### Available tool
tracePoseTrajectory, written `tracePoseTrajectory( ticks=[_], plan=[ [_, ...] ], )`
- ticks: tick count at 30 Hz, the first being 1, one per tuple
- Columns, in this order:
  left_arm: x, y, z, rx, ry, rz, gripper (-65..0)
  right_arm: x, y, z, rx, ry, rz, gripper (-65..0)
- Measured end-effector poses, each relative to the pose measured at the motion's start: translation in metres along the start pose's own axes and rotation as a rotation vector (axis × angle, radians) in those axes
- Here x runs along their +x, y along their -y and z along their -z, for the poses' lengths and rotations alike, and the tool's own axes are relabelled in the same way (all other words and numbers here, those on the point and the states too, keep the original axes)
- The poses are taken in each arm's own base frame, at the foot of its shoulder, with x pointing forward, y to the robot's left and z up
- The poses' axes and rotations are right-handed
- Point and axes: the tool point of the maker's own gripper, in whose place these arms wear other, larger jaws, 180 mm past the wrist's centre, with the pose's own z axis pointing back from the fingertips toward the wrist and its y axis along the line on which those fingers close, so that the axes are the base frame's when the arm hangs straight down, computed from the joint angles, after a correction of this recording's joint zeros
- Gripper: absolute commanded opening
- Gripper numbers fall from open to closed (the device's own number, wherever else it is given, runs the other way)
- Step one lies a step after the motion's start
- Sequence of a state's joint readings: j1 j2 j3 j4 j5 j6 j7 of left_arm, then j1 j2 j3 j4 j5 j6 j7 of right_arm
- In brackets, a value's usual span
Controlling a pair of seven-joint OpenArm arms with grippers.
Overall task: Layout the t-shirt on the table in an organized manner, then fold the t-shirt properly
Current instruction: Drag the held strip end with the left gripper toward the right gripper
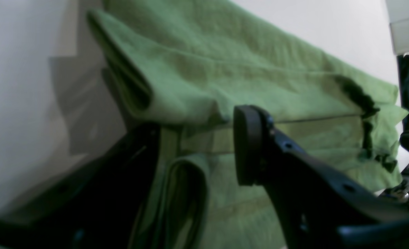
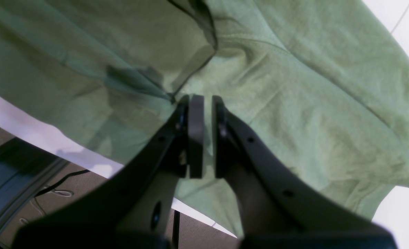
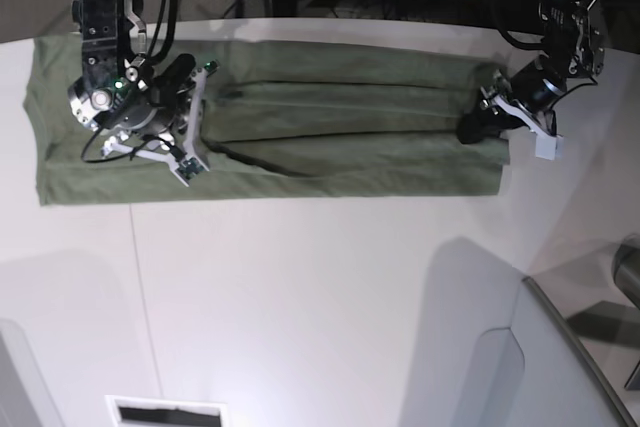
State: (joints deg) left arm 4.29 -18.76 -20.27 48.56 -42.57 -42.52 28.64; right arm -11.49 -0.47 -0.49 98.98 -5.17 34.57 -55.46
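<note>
- Closest to the left wrist lens: left gripper (image 1: 197, 148), two dark fingers (image 1: 249, 145) set moderately apart, folded green cloth lying in the gap between them; no firm pinch visible, so hold on the cloth cannot be told.
- Beyond those fingers: the t-shirt (image 1: 225, 69), olive green, doubled into long layers, with a rolled fold opening toward 10 o'clock and a hem seam running across toward 3 o'clock.
- Closest to the right wrist lens: right gripper (image 2: 207, 135), black pads (image 2: 195, 135) nearly together with only a slim slit left, tips held above the green fabric (image 2: 294, 103) beside a crease; nothing seen gripped between the pads.
- At 7 o'clock in that wrist view: white table edge (image 2: 35, 133), cloth draped close to it, dark floor and cables below.
- From the base view: t-shirt (image 3: 330, 137) stretched as a long horizontal band across the far half of the table (image 3: 300, 297), toward 12 o'clock, side parts folded inward along its length.
- At 10 o'clock in the base view: right gripper (image 3: 190, 122) over the band's wider end.
- At 2 o'clock in the base view: left gripper (image 3: 490, 117) at the band's narrower end, touching the cloth edge.
- At 4 o'clock in the base view: grey angled panel (image 3: 560, 347) with a dark edge, well apart from the shirt.
- No legible brand, label or writing anywhere on cloth, arms or table.
</note>
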Motion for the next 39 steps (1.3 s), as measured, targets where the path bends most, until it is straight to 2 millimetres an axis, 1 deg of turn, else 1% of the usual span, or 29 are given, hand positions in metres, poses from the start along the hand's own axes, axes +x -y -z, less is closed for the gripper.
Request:
tracePoseTrajectory(
  ticks=[4,9,10,11,13,14,18,21,24,27,29,30,32,34,37,39],
  plan=[
    [0.009,-0.006,0.008,0.003,0.037,-0.067,-37.5,-0.001,-0.001,0.0,0.002,-0.001,0.0,-60.5],
    [0.01,-0.008,0.009,0.006,0.05,-0.08,-39.2,-0.002,-0.001,0.0,0.003,-0.005,0.001,-60.5],
    [0.01,-0.008,0.009,0.006,0.05,-0.08,-41.5,-0.002,-0.002,0.0,0.003,-0.004,0.001,-60.5],
    [0.01,-0.008,0.009,0.006,0.051,-0.077,-46.6,-0.002,-0.001,0.0,0.003,-0.005,0.001,-60.5],
    [0.005,-0.009,0.009,0.014,0.025,-0.064,-60.7,-0.002,-0.002,0.0,0.003,-0.005,0.001,-60.5],
    [0.001,-0.01,0.009,0.017,0.011,-0.064,-65.0,-0.002,-0.002,0.0,0.003,-0.004,0.001,-60.5],
    [-0.001,-0.01,0.008,0.015,0.007,-0.07,-65.0,-0.003,-0.001,0.0,0.003,-0.005,0.001,-60.5],
    [0.002,-0.009,0.008,0.014,0.005,-0.053,-65.0,-0.002,-0.001,0.0,0.003,-0.003,0.001,-60.5],
    [0.011,-0.01,0.0,0.036,-0.057,0.054,-65.0,-0.001,-0.001,0.0,0.001,-0.002,0.0,-60.5],
    [0.024,-0.023,-0.016,0.094,-0.086,0.141,-65.0,0.0,0.001,0.0,-0.002,0.0,0.002,-60.5],
    [0.036,-0.03,-0.026,0.132,-0.098,0.192,-65.0,0.0,0.001,0.0,-0.002,0.0,0.002,-60.5],
    [0.044,-0.03,-0.029,0.14,-0.093,0.223,-65.0,0.0,0.001,0.0,-0.001,0.0,0.002,-60.5],
    [0.059,-0.02,-0.034,0.126,-0.063,0.283,-65.0,0.0,0.001,0.0,-0.002,0.0,0.003,-60.5],
    [0.068,0.002,-0.039,0.092,-0.033,0.361,-65.0,-0.001,0.001,0.0,-0.002,-0.001,0.002,-60.6],
    [0.068,0.02,-0.051,0.145,-0.015,0.415,-65.0,0.0,0.001,0.0,-0.002,0.001,0.003,-60.6],
    [0.058,0.035,-0.058,0.168,-0.077,0.468,-65.0,0.001,0.002,-0.001,-0.004,0.003,0.002,-60.6]
  ],
)
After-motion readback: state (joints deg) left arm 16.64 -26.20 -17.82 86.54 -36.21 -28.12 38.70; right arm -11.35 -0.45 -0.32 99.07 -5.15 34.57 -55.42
